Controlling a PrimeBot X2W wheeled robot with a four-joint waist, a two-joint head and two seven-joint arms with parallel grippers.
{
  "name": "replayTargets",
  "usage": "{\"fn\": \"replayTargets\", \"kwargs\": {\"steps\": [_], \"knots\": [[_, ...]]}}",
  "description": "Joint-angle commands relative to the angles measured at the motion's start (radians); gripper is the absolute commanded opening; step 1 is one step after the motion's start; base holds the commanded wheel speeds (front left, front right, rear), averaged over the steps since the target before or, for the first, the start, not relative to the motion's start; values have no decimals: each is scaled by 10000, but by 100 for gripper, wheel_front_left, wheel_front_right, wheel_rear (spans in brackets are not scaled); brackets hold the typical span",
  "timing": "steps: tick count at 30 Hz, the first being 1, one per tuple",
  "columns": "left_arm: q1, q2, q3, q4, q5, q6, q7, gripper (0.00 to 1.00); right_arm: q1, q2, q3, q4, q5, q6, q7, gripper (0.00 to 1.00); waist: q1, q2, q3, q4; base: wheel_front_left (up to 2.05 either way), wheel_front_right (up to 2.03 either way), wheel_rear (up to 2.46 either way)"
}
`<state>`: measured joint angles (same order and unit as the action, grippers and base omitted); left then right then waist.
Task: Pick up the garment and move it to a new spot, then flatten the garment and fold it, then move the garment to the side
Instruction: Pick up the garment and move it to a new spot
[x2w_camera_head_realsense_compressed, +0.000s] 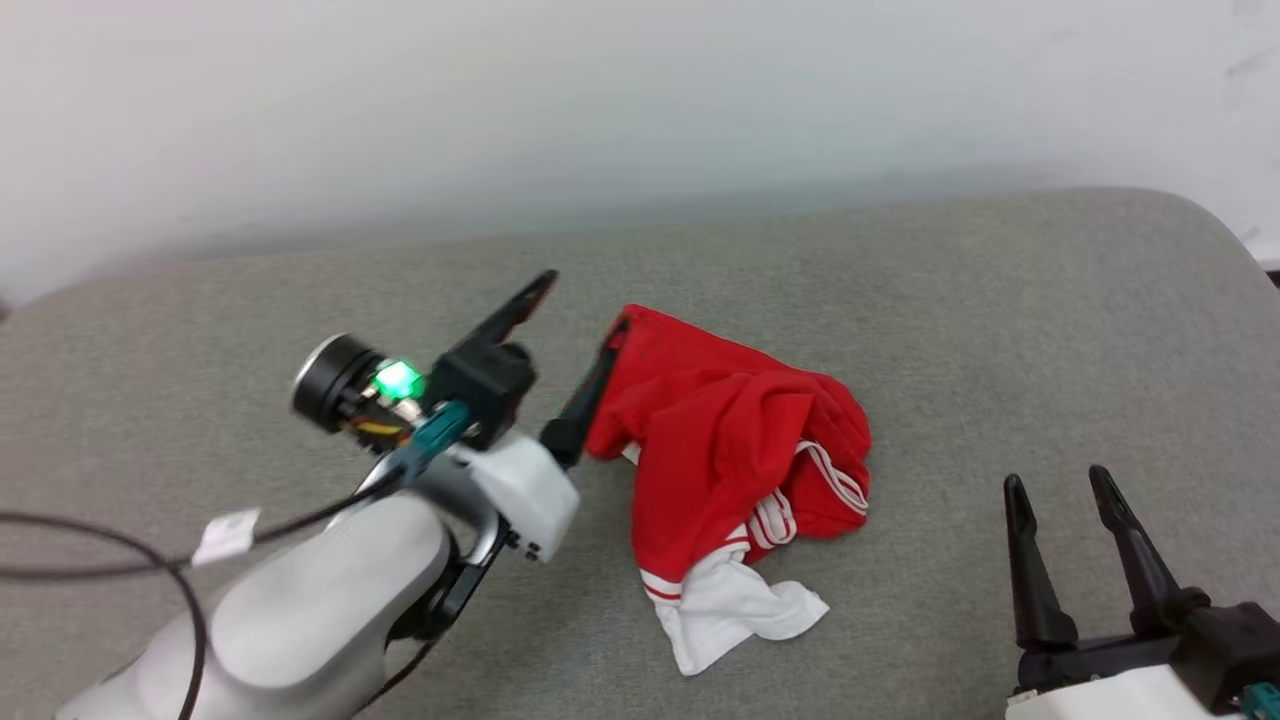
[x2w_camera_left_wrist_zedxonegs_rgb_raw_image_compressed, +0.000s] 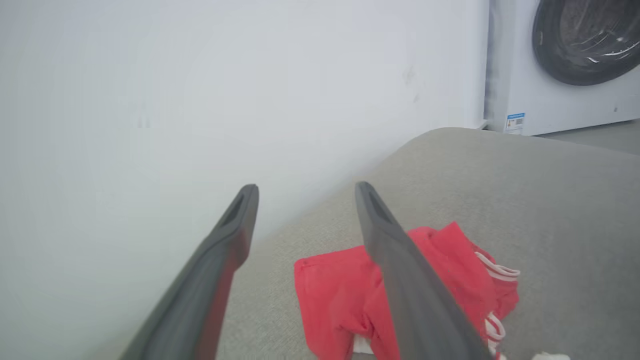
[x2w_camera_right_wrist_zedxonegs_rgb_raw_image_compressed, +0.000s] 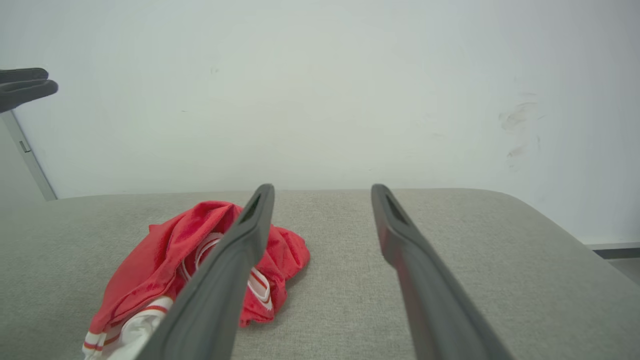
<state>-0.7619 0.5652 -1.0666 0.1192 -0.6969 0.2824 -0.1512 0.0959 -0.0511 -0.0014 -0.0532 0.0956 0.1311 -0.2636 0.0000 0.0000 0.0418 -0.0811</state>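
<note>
Garment (x2w_camera_head_realsense_compressed: 730, 440) lies in a crumpled heap near the middle of the grey padded surface (x2w_camera_head_realsense_compressed: 1000, 300), red body uppermost, one white sleeve spilling out at the 5 o'clock end. Not flat, not folded. In the head view the heap's long axis runs roughly 11 o'clock to 5 o'clock. Left gripper (x2w_camera_head_realsense_compressed: 582, 303): jaws spread wide, nothing between them; its nearer finger overlaps the heap's 10 o'clock edge in the head view, but is high above the cloth, not touching it. From this gripper the bulk of the cloth lies toward 4 o'clock. In the left wrist view the red fabric sits below and to the right of the fingers. Right gripper (x2w_camera_head_realsense_compressed: 1058, 480): jaws also apart and empty, well clear of the cloth, which lies toward 10 o'clock from it. Judgement: left arm is much the nearer. Spreading looks like the next step, and would likely need the right arm brought across to the sleeve end.
</note>
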Motion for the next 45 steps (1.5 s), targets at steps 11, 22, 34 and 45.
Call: {"fn": "replayTargets", "kwargs": {"steps": [11, 22, 34, 45], "knots": [[2520, 272, 1720, -680, 747, 2734, -1148, 100, 447, 17, -346, -61, 30, -5, -17, 100, 0, 0, -405, 887, 0, 0, 0], [5687, -486, 4570, -1643, 2219, 3260, -1141, 100, 602, 17, -284, -50, 71, -5, -17, 100, 0, 0, -561, 1107, 0, 0, 0], [7804, -1813, 6519, -1849, 3654, 1900, -1143, 100, 939, 17, -187, 58, 237, -5, -17, 100, 0, 0, -711, 1174, 0, 0, 0], [8677, -3059, 7806, -1528, 4796, 458, -1143, 100, 1215, 17, -264, 95, 337, -5, -17, 100, 0, 0, -881, 1253, 0, 0, 0]]}}
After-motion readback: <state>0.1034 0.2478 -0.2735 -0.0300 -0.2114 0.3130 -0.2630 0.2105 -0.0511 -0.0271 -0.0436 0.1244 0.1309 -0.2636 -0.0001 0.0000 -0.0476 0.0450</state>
